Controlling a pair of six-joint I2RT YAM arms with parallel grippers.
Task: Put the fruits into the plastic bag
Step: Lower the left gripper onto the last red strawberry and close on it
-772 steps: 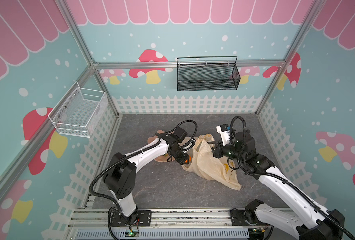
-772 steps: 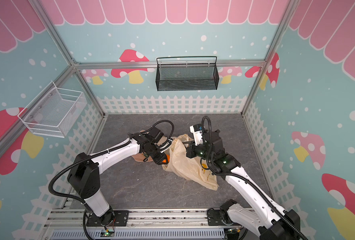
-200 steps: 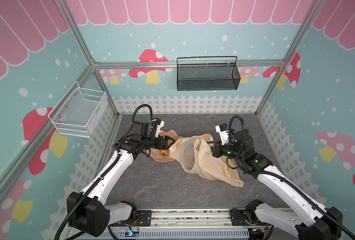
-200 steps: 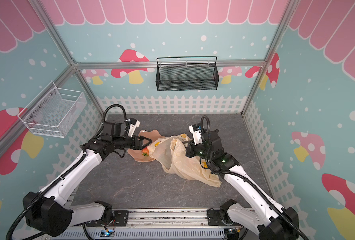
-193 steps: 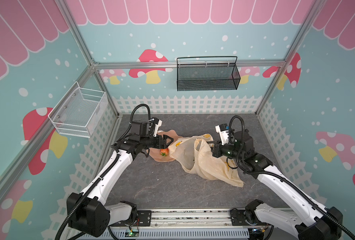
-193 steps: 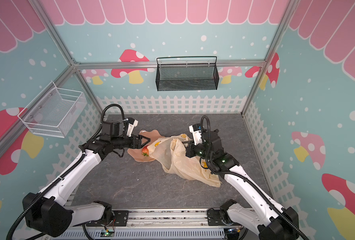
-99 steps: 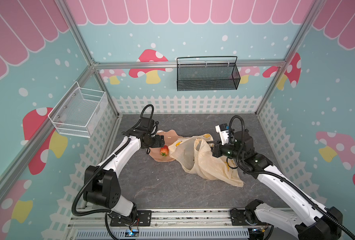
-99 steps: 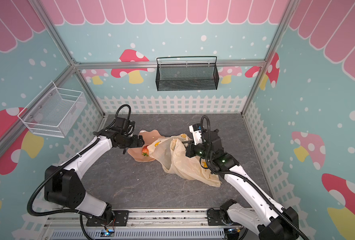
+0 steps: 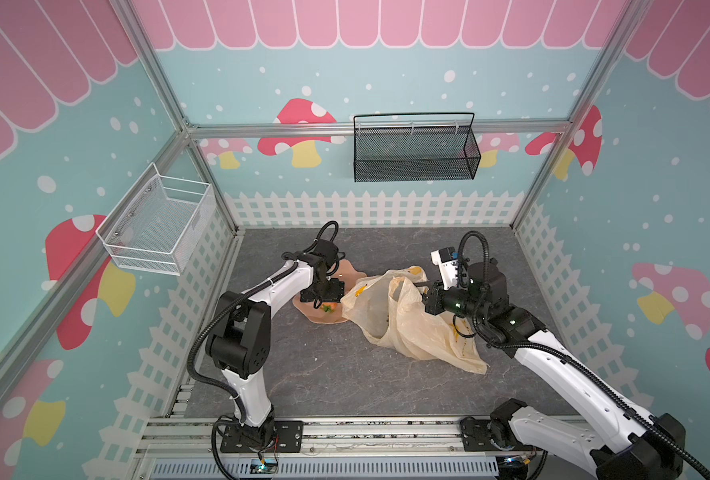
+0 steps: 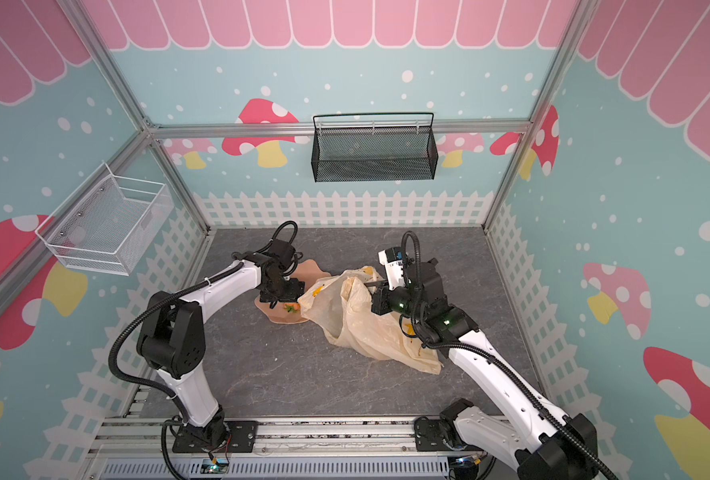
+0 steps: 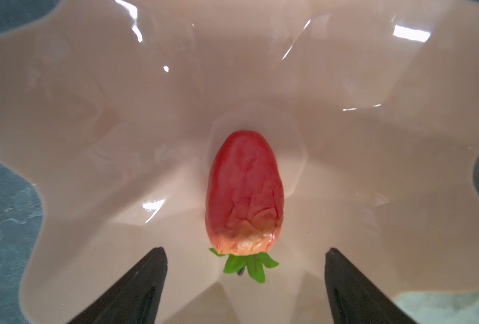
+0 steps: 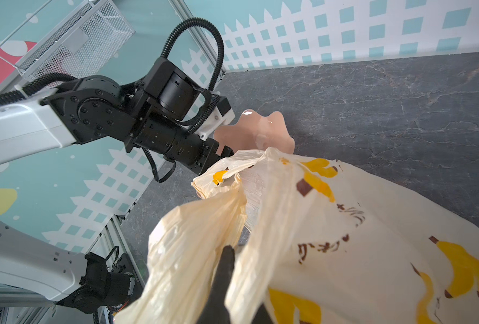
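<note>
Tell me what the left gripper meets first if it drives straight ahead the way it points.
Most likely the strawberry, which lies straight ahead of the open left gripper in the pink dish. The dish floor is right beneath it. Depth is hard to judge.

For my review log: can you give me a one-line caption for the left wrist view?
Open left pincer poised around a red strawberry lying in the pink wavy-edged dish.
</note>
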